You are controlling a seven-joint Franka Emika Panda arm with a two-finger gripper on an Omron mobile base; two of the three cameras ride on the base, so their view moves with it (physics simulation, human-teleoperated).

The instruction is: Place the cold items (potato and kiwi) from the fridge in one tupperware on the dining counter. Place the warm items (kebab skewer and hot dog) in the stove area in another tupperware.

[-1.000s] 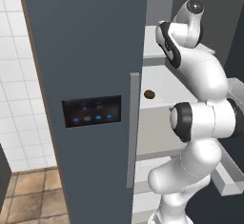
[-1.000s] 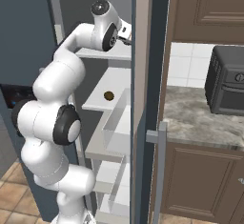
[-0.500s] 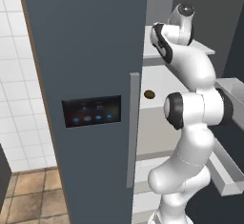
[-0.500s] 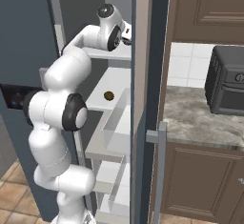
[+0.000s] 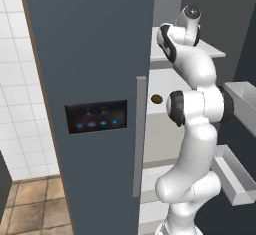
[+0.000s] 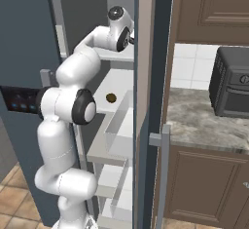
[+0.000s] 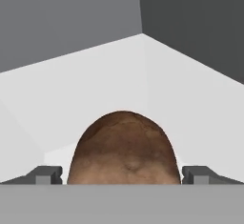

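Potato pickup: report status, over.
Gripper open, fingertips either side of potato, not closed yet. Potato sits on white fridge shelf. Kiwi waits on shelf below. Nothing in the way.

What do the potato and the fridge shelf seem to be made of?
Potato: natural vegetable skin, matte, brown and mottled with small bumps. Shelf: probably white plastic or coated metal, smooth and plain; the look leaves it open.

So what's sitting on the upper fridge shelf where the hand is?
A brown potato on the white shelf, between the open fingers. Its underside is hidden.
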